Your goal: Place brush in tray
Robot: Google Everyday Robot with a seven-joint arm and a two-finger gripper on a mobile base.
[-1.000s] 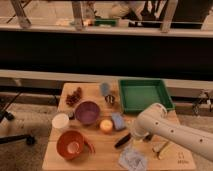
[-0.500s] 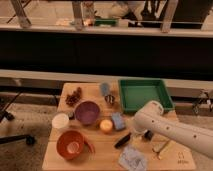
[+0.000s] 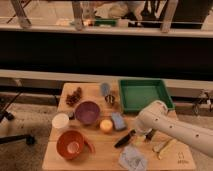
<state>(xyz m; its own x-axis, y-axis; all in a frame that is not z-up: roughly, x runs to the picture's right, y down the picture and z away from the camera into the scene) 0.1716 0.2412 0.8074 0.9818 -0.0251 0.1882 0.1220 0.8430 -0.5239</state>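
Black brush, upper end lost behind white arm; tool just beside, largely masked, state indiscernible

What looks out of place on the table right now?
Nothing looks spilled or broken. The brush lies slanted on the table, outside the tray, with the gripper low over its far end. A crumpled wrapper sits at the table's front edge.
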